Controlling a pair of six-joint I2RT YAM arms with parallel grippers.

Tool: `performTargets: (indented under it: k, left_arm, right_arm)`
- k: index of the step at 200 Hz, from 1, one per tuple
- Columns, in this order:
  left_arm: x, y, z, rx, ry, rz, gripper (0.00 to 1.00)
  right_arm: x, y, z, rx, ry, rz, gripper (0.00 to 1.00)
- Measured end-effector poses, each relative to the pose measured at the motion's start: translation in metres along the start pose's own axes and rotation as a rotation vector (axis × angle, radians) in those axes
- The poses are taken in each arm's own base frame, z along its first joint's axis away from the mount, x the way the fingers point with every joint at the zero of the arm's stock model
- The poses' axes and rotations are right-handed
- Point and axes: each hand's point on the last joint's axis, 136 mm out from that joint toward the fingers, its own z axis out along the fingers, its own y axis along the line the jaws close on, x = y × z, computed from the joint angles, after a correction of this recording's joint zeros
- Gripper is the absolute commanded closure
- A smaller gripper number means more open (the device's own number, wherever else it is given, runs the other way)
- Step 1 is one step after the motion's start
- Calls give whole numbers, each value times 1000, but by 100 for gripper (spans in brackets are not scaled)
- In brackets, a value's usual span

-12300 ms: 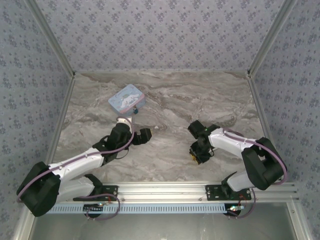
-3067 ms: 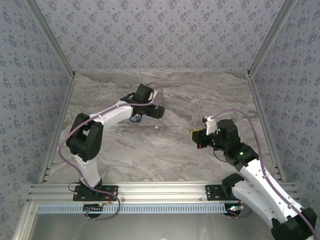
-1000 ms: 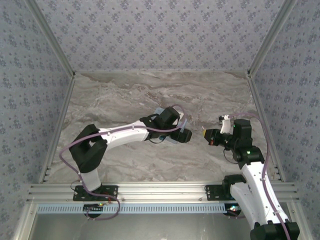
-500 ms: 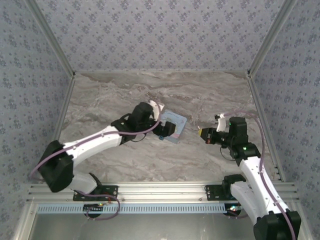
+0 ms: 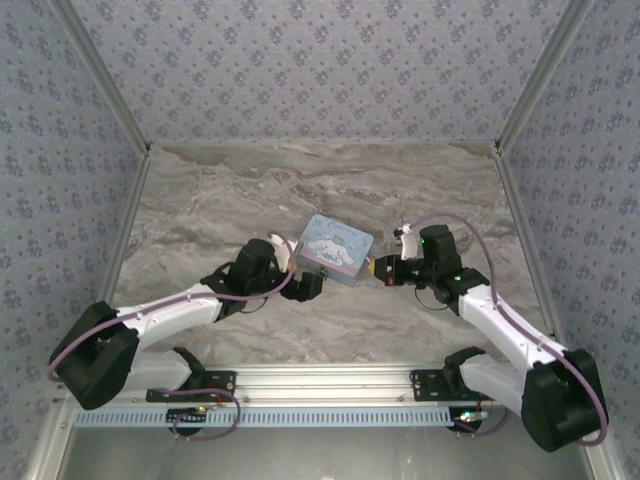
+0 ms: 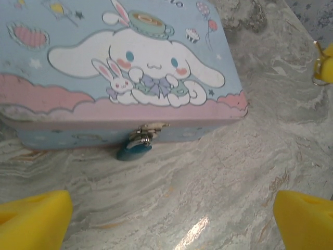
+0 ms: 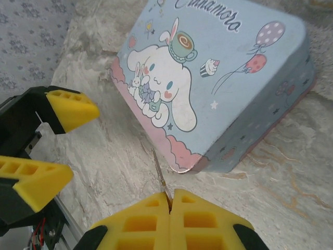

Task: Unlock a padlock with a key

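As the scene is viewed from above, the light-blue cartoon tin [image 5: 335,248] is seen lying on the marble table [image 5: 200,200] between the two arms. The left gripper [image 5: 308,287] is set just beside the tin's near-left edge and the right gripper [image 5: 380,270] just beside its right edge. In the left wrist view, the padlock [image 6: 134,150] — a small teal body — is found hanging from the silvery hasp [image 6: 146,129] on the tin's front wall, low against the table. The left gripper's yellow fingers [image 6: 32,219] are spread wide apart, and nothing is held between them. In the right wrist view, the right gripper's pads are pressed together on the key [image 7: 160,174], a thin metal blade that juts towards the tin's pink-edged corner — whether it touches the tin cannot be told. The left gripper's parted fingers are noted at the left of the same view.
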Motion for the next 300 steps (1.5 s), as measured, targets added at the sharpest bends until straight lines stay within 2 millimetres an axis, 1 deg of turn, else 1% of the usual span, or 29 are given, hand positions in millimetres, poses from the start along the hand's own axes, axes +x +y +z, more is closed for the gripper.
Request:
performTargets:
  k: [16,61,95,140,169,190,212,266,300]
  left_arm:
    - [4,1,4,13,-1,-12,2]
    - [16,8,19,31,13,-54,1]
    - [17,10,24,44,15,-75,1]
    - [19,10,31,63,22,-102,2]
    - [24,12,39,73,42,-124,2]
    - [25,14,45,71,46,-134,3]
    - [21,14,51,77,38,-141,5]
    - [16,15,63,82,23,-154,14]
    - [18,17,69,79,32,-159,19]
  right_arm:
    - [-1,0,9,-3,19,4,100]
    - [-12,-3,29,-15,19,12,100]
    - [-18,-6,42,-25,25,28,100]
    - [-26,-6,55,-45,29,29,100]
    - [-24,-11,62,-43,44,38,100]
    - [-20,-15,65,-35,58,49,100]
    - [-19,-16,65,-32,63,52,100]
    - [-19,-17,64,-29,68,46,100]
    - [-18,-17,64,-27,70,34,100]
